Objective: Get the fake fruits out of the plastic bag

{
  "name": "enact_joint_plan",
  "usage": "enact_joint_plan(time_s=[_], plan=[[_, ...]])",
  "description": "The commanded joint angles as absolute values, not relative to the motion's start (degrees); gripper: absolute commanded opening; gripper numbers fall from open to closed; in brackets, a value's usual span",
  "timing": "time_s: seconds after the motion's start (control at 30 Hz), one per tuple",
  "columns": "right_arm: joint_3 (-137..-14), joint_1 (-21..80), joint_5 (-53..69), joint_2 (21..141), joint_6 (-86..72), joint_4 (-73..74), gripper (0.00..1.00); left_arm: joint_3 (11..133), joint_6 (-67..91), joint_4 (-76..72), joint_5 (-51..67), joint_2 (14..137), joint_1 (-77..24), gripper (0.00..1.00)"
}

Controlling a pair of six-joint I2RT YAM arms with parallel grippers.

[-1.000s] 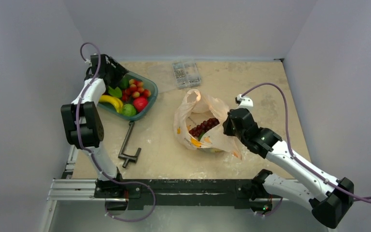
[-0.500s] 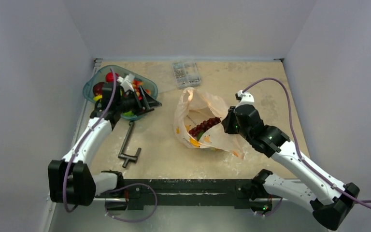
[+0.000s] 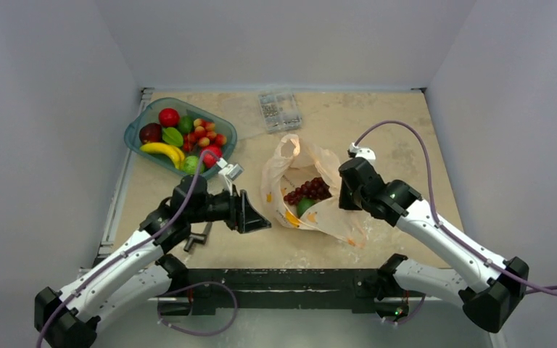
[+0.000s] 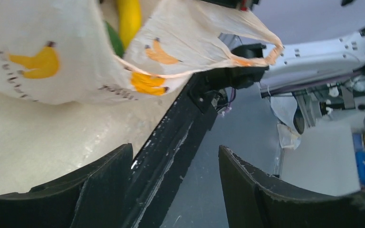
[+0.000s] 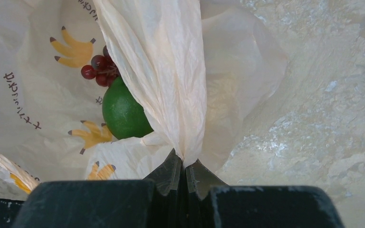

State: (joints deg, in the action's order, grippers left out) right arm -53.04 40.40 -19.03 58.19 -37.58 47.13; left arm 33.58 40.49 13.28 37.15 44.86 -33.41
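The pale-orange plastic bag (image 3: 315,196) lies mid-table with its mouth open. Inside it I see a dark red grape cluster (image 3: 306,191) and a green lime (image 3: 304,206). My right gripper (image 3: 345,194) is shut on the bag's right wall; in the right wrist view the film (image 5: 171,85) runs pinched between the jaws (image 5: 185,164), with the lime (image 5: 123,114) and grapes (image 5: 100,71) behind it. My left gripper (image 3: 257,217) is open and empty just left of the bag. In the left wrist view the bag (image 4: 71,52) shows above the open fingers (image 4: 104,190), with a yellow fruit (image 4: 129,19) inside.
A teal tray (image 3: 226,145) at the back left holds a banana, apples, limes and a cherry bunch. A grey metal clamp (image 3: 197,235) lies partly under my left arm. A clear box of small parts (image 3: 279,110) sits at the back. The black front rail (image 3: 275,279) borders the table.
My left arm has swung from the tray down and right to the bag's left side, empty. My right gripper has shifted slightly toward the front, still holding the bag wall.
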Motion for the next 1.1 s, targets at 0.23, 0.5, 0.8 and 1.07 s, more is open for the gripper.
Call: enact_joint_plan(time_s=[0.23,0.5,0.8,1.07], plan=[[-52.73,40.60,-20.31,53.51,-41.48,51.57,0.00,43.65,35.22,-11.73,10.98,61.65,-59.52,0.65],[-47.43,40.60,-14.28,51.53,-42.00,53.99,0.00,57.00,31.48,-8.47,2.55,79.74,-61.34,0.63],[-44.04,40.56,-10.24,42.67,-44.37,51.00,0.00,56.93,28.76,-6.48,-5.49,84.55,-61.52,0.58],[-42.58,40.60,-12.62,42.04,-45.53,49.90,0.00,62.69,24.20,2.06,-9.86,91.38,-61.41,0.60]])
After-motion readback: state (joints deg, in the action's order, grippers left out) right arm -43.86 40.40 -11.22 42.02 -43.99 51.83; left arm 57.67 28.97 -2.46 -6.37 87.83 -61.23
